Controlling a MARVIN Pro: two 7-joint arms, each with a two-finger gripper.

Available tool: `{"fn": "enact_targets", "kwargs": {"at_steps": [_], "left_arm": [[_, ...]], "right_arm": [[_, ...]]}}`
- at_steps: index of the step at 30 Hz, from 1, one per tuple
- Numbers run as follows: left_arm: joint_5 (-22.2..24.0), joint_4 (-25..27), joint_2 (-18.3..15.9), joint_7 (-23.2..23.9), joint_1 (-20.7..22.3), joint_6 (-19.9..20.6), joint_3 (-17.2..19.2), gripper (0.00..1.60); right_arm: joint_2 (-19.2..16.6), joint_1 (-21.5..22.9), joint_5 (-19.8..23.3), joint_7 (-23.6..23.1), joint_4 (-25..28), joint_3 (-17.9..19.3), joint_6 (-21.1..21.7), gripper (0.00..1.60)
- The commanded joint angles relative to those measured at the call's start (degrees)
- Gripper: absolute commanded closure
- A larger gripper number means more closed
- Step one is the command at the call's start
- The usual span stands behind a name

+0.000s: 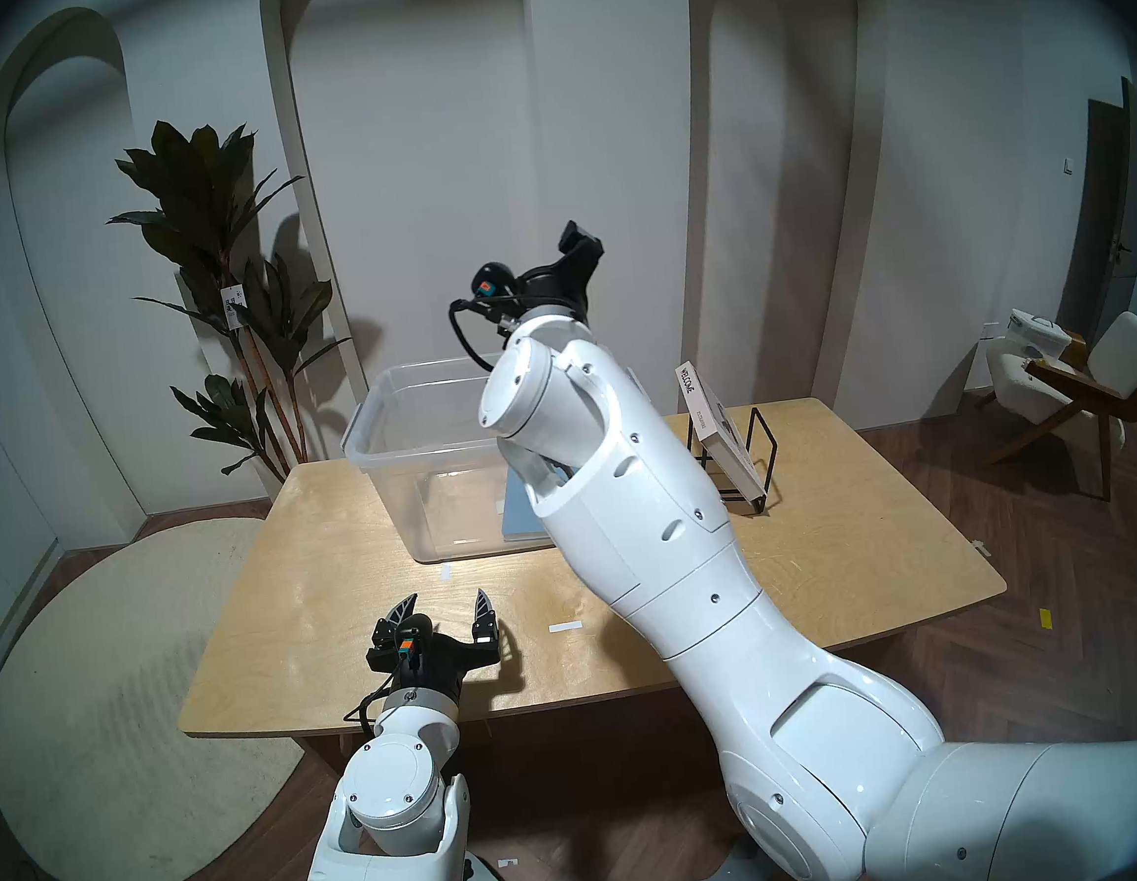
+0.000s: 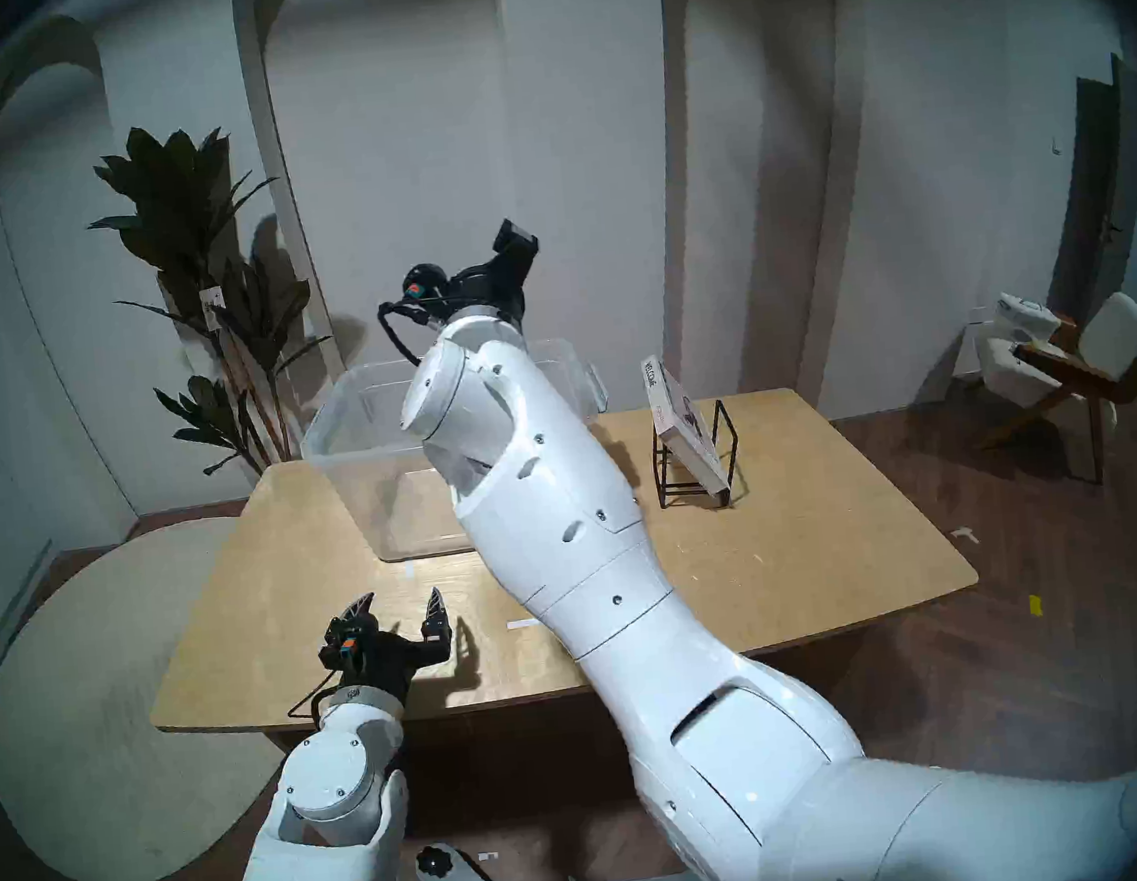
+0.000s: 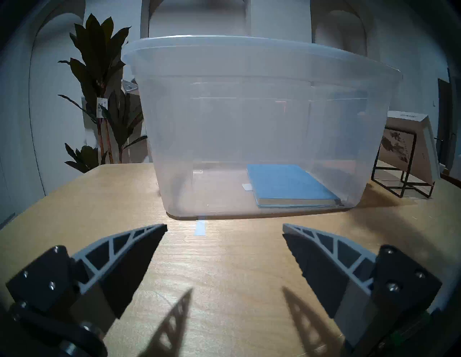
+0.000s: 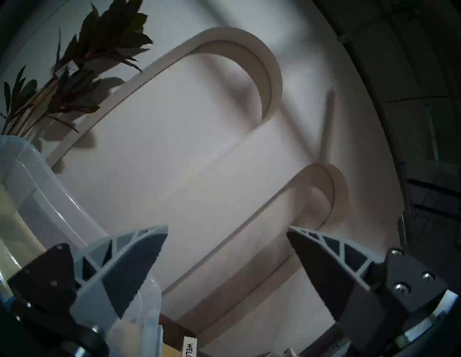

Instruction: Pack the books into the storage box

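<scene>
The white "WELCOME" book leans tilted in the black wire rack on the right side of the wooden table, spine uppermost, its beige illustrated cover facing the wire upright. It is the one book not yet packed. The thin blue book already lies flat on the floor of the clear storage box, pushed toward the box's right wall, so roughly half the job looks done.

The step in hand appears to be fetching the white book. The right gripper hangs high above the far right corner of the box, pointed at the wall, its jaws spread wide and holding nothing; the "WELCOME" spine shows at the bottom edge of its wrist view. To do this well, the wrist should tip downward and travel right, clear of the box rim, then line the two fingers across the book's thickness near the top edge. Because the book is thick and probably heavy, a deep bite with full pad contact is wise, and the lift should follow the book's lean so that it slides free of the wires rather than dragging the rack along.

The left gripper rests low over the near table edge, well apart from the box, jaws parted and empty.
</scene>
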State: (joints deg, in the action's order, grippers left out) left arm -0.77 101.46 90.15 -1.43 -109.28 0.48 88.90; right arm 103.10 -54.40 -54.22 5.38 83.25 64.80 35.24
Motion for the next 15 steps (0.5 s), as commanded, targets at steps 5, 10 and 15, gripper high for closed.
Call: {"fn": "enact_targets", "kwargs": {"at_steps": [5, 10, 15], "left_arm": [[0.10, 1.31, 0.22, 0.41, 0.98, -0.68, -0.70, 0.00], [-0.31, 1.30, 0.10, 0.90, 2.07, -0.54, -1.91, 0.00], [-0.57, 1.26, 0.00, 2.09, 3.68, -0.56, -3.53, 0.00]], "right_arm": [[-5.49, -4.87, 1.81, 5.09, 10.33, 11.09, 1.20, 0.00], [-9.57, -8.02, 3.39, 6.34, 12.39, 16.05, 2.80, 0.00], [-12.35, -12.69, 5.74, 6.70, 16.56, 22.24, 4.05, 0.00]]}}
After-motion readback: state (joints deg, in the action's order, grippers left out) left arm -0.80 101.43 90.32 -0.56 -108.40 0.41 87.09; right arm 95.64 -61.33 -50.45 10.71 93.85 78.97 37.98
